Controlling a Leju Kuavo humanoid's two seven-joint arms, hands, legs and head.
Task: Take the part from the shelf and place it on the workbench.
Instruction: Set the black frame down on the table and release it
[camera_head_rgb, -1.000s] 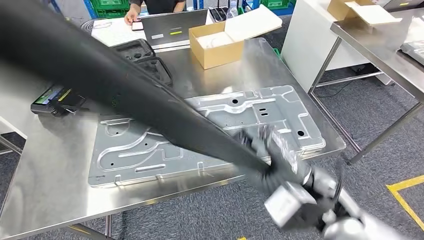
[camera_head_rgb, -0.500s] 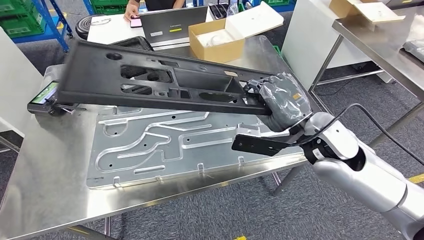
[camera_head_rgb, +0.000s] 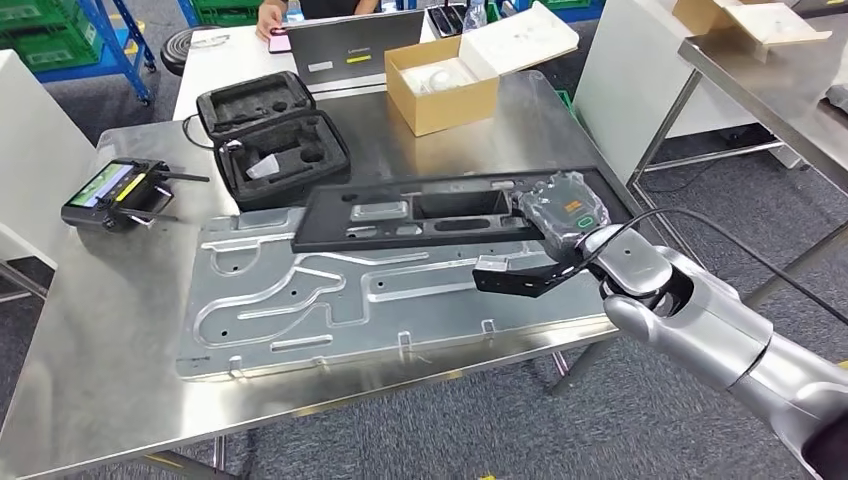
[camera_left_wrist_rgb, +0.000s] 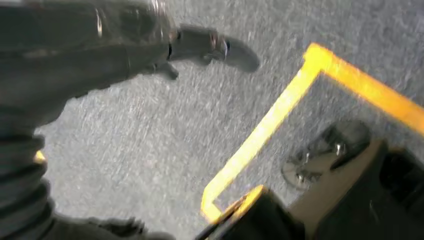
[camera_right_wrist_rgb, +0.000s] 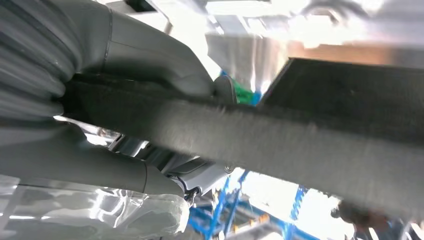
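The right hand (camera_head_rgb: 563, 212) grips the near end of the long black part (camera_head_rgb: 430, 214), thumb and fingers closed over its edge; the right wrist view shows the part's dark rim (camera_right_wrist_rgb: 280, 145) clamped between the grey thumb and the fingers. The part reaches away from the hand across the workbench (camera_head_rgb: 110, 330), lying low and nearly flat over the far edge of the large silver stamped panel (camera_head_rgb: 340, 290); whether it touches the panel cannot be told. Beyond the part's far end sits an open black foam-lined case (camera_head_rgb: 272, 140), and further to that side a handheld controller (camera_head_rgb: 115, 192) with a lit screen. Past the hand, on the bench's far corner, stands an open cardboard box (camera_head_rgb: 445, 85). The left hand (camera_left_wrist_rgb: 150, 45) hangs over grey carpet beside a yellow floor line (camera_left_wrist_rgb: 270, 125), its fingers loosely apart and holding nothing.
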